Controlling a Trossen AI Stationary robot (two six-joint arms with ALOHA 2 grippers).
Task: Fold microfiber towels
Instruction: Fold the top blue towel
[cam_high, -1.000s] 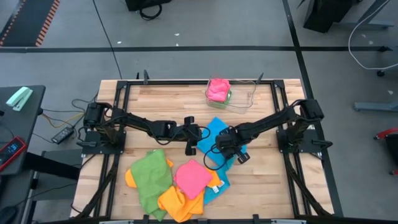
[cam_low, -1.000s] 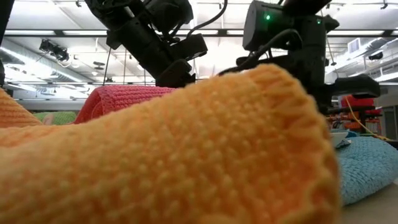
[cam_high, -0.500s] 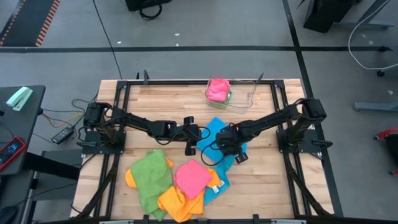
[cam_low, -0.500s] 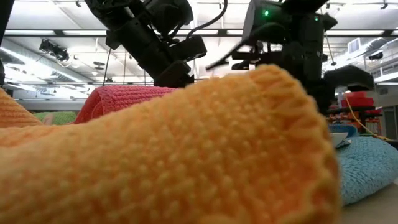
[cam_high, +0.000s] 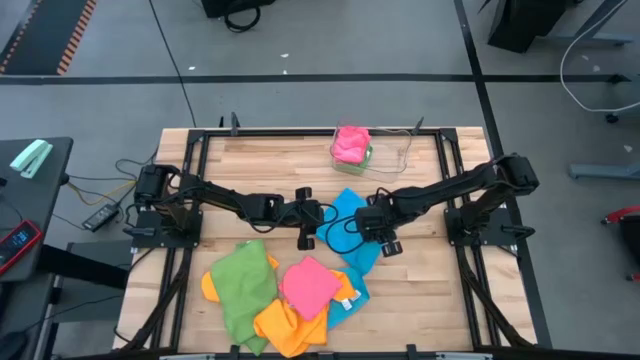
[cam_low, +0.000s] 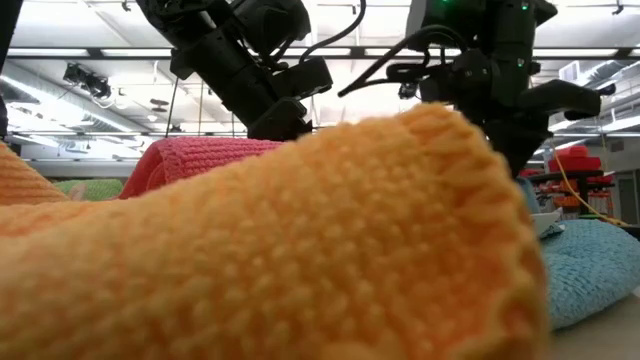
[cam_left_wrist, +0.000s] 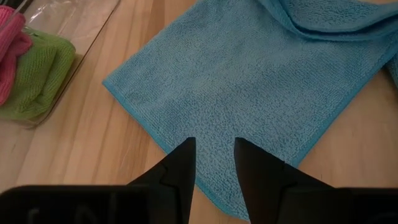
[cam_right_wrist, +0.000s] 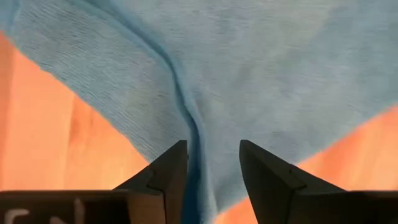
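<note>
Nearest me, at the table's front edge, the loose heap: orange towel (cam_high: 283, 328) lowest, filling most of the low view, green towel (cam_high: 243, 284) on its left side, pink towel (cam_high: 308, 284) on top at the middle. The heap lies as it did a second ago.

Mid-table, the sky-blue towel (cam_high: 352, 232) lies partly spread on the wooden table (cam_high: 260, 165), one end trailing toward the heap.

The left gripper (cam_left_wrist: 213, 154) sits over the towel's near corner; I read its fingers as narrowly parted, tips down at the cloth with a strip of it showing between them. I cannot tell whether they pinch it. That arm has not shifted from the earlier frames.

The right gripper (cam_right_wrist: 212, 158) is where the change is. A second ago it was lower on the blue towel, toward the heap; now it has drawn back toward the middle of the cloth. Its fingers stand apart over a raised fold of the blue towel, gripping nothing that I can see.

Farthest, by the back edge, the clear plastic tray (cam_high: 390, 155) holds a folded pink towel (cam_high: 350, 142) resting on a green one (cam_left_wrist: 38, 78), unchanged.
</note>
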